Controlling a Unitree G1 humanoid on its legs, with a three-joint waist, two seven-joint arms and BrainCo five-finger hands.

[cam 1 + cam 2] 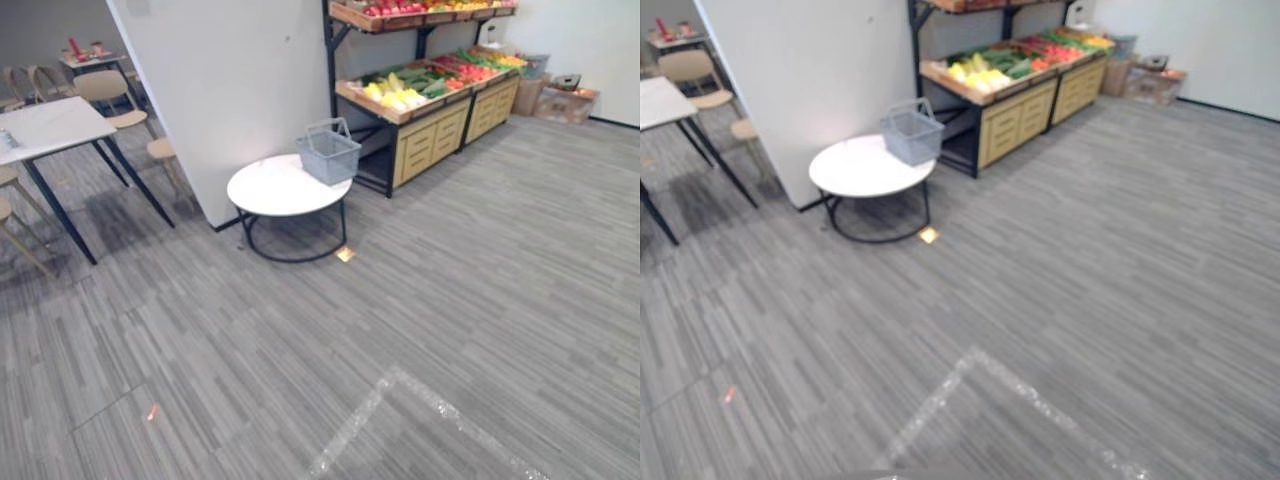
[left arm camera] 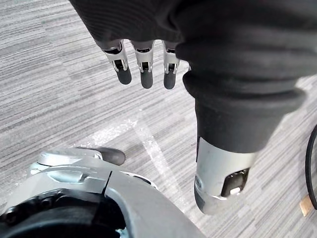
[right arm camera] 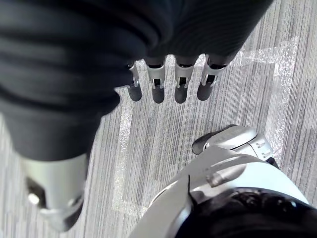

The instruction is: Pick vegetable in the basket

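Upper centre of the frame: the grey basket (image 1: 328, 155) is sitting on the right edge of the round white bench (image 1: 268, 190), with its mouth facing up and its handles standing raised.
Upper right of the frame: the vegetables (image 1: 405, 88) are lying in the sloping tray of the wooden shelf (image 1: 435, 140), just beyond the basket. Yellow ones are lying nearest, with green ones behind them and red ones farther back.
Left hand (image 2: 146, 77): it is hanging over the grey floor (image 2: 49, 74) with its fingers straight and relaxed, holding nothing.
Right hand (image 3: 157, 88): it is hanging the same way, loose and empty.
Step in hand: judging by the wide stretch of floor, the robot is standing well apart from both basket and shelf, so approaching seems to be the job now, not reaching.
Doing it well: heading for the spot where bench and shelf are nearly meeting looks wise, so that produce and basket are both coming within reach, while staying clear of the bench's dark frame.
Axis and pointing: the tray's row is running from the centre towards the upper right. Any single vegetable is too small for its long axis or direction to be told.
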